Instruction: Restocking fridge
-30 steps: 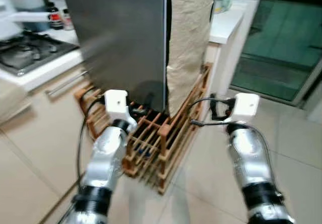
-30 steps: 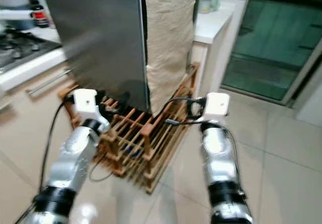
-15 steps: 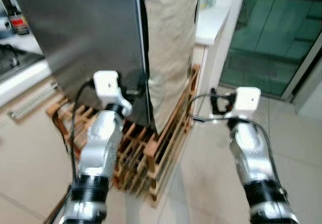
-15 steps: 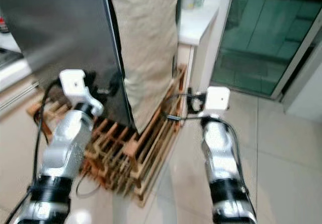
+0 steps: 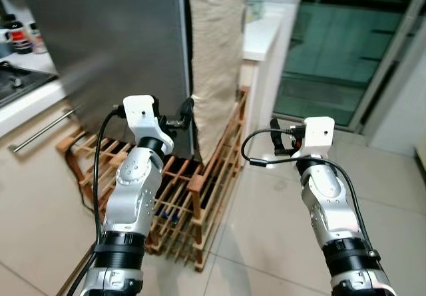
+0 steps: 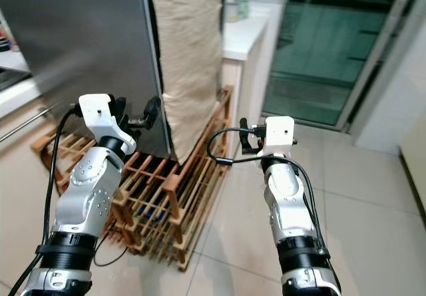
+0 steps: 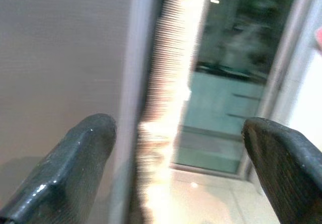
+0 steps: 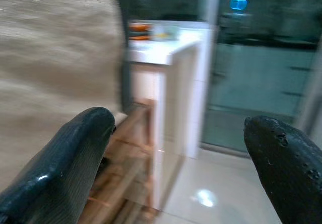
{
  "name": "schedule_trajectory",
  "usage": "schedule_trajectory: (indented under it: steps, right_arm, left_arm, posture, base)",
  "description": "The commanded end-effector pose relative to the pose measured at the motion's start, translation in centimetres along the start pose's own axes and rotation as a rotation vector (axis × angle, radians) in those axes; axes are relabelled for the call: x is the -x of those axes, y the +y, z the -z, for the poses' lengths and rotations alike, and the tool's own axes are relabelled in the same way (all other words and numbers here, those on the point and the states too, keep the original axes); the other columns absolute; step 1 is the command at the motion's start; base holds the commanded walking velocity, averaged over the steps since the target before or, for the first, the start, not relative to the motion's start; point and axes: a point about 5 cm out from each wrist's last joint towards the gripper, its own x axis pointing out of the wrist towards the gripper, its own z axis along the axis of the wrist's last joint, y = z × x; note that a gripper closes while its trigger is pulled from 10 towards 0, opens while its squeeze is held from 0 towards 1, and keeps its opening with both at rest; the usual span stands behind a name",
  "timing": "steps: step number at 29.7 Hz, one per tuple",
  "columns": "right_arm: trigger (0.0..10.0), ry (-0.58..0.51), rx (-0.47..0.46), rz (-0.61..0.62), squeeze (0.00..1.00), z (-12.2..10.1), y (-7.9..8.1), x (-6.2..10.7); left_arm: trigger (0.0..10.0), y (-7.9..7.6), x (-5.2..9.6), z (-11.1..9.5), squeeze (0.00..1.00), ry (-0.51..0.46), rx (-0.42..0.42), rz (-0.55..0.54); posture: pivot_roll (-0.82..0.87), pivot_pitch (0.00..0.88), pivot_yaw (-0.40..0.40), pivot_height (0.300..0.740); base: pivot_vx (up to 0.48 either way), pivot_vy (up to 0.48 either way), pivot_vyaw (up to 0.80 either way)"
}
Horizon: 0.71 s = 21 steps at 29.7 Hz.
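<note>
Forward, left hand (image 5: 186, 113) raised, fingers spread, near fridge (image 5: 113, 50) edge; right hand (image 5: 279, 136) raised beside wooden rack (image 5: 213, 176), spread

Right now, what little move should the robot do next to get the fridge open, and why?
Probably ease the left gripper a bit forward onto the fridge door edge. Its fingers are open and sit right by that edge, beside the beige cover, holding nothing. The right gripper is open too, farther off.

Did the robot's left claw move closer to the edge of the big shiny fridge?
Yes. The left gripper moved up and right along the fridge, from low near the wooden rack to the fridge's right edge.
</note>
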Motion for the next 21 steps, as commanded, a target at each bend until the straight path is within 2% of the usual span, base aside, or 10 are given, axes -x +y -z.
schedule_trajectory:
  steps: [1,7,11,12,13,16,17,18,19,21]
  right_arm:
    - [10.0,0.003,-0.002,0.008,0.0,-0.1,-0.2,-0.1]
    - [10.0,-0.01,-0.006,0.012,0.0,-0.2,0.1,-0.1]
    - [10.0,-0.033,-0.013,0.022,0.0,-0.8,-0.1,0.3]
    - [10.0,-0.044,-0.019,0.035,0.0,-1.0,-0.3,0.7]
    - [10.0,-0.046,-0.018,0.027,0.0,-1.0,-0.9,2.8]
    - [10.0,-0.04,-0.006,0.023,0.0,-0.8,-1.3,4.0]
    - [10.0,-0.032,0.027,0.019,0.0,-0.5,-2.4,6.9]
    - [10.0,-0.032,0.027,0.019,0.0,-0.5,-2.4,6.9]
    - [10.0,-0.03,0.069,0.015,0.0,-0.5,-3.1,8.9]
    - [10.0,-0.03,0.086,0.014,0.0,-0.4,-3.3,9.5]
  left_arm:
    - [10.0,-0.2,-0.4,-0.2,0.0,0.003,-0.023,-0.001]
    - [10.0,0.6,-1.4,0.3,0.0,0.052,-0.095,-0.089]
    - [10.0,1.5,-0.2,0.0,0.0,0.042,-0.055,-0.11]
    - [10.0,1.8,0.6,0.1,0.0,0.041,-0.063,-0.109]
    - [10.0,2.8,3.7,0.7,0.0,0.047,-0.072,-0.097]
    - [10.0,3.4,5.4,0.9,0.0,0.045,-0.08,-0.089]
    - [10.0,4.4,9.0,1.3,0.0,0.049,-0.123,-0.085]
    - [10.0,4.4,9.0,1.3,0.0,0.049,-0.123,-0.085]
    - [10.0,4.4,10.9,1.0,0.0,0.06,-0.156,-0.103]
    - [10.0,4.4,11.3,0.9,0.0,0.062,-0.165,-0.119]
  posture:
    - [-0.15,0.0,0.051,0.689]
    - [-0.16,0.0,0.07,0.68]
    - [-0.17,0.0,0.087,0.68]
    - [-0.17,0.0,0.087,0.68]
    - [-0.16,0.0,0.087,0.68]
    - [-0.15,0.0,0.089,0.68]
    - [-0.15,0.0,0.079,0.68]
    - [-0.15,0.0,0.079,0.68]
    - [-0.14,0.0,0.065,0.68]
    - [-0.14,0.0,0.065,0.68]
  base:
    - [0.0,0.0,-0.58]
    - [0.0,0.0,-0.15]
    - [0.0,0.0,0.0]
    - [0.0,0.0,0.0]
    - [0.0,0.0,0.0]
    - [0.0,0.0,0.0]
    - [0.0,0.0,0.0]
    - [0.0,0.0,0.0]
    - [0.0,0.0,0.0]
    - [0.0,0.0,0.0]
